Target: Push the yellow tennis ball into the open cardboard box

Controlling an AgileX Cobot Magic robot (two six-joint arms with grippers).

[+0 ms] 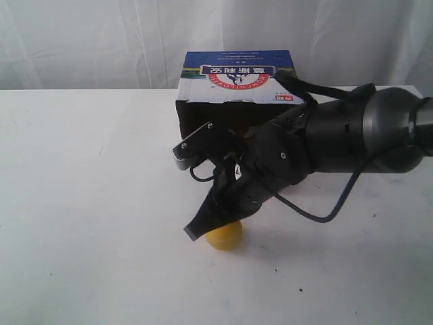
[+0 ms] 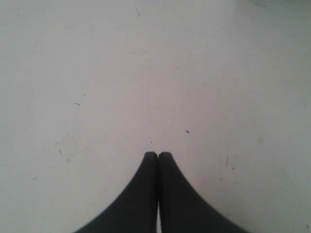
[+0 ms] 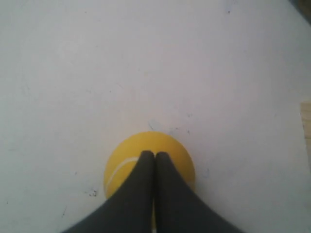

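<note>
oblique exterior; close downward wrists over table (image 2: 97, 73)

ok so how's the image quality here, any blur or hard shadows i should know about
Exterior view: soft even light, a faint shadow beside the yellow tennis ball, backdrop washed out. Right wrist view: the right pincer is a dark, featureless silhouette over the ball, edges slightly soft. Left wrist view: the left pincer equally dark, flat light, table specks visible.
</note>
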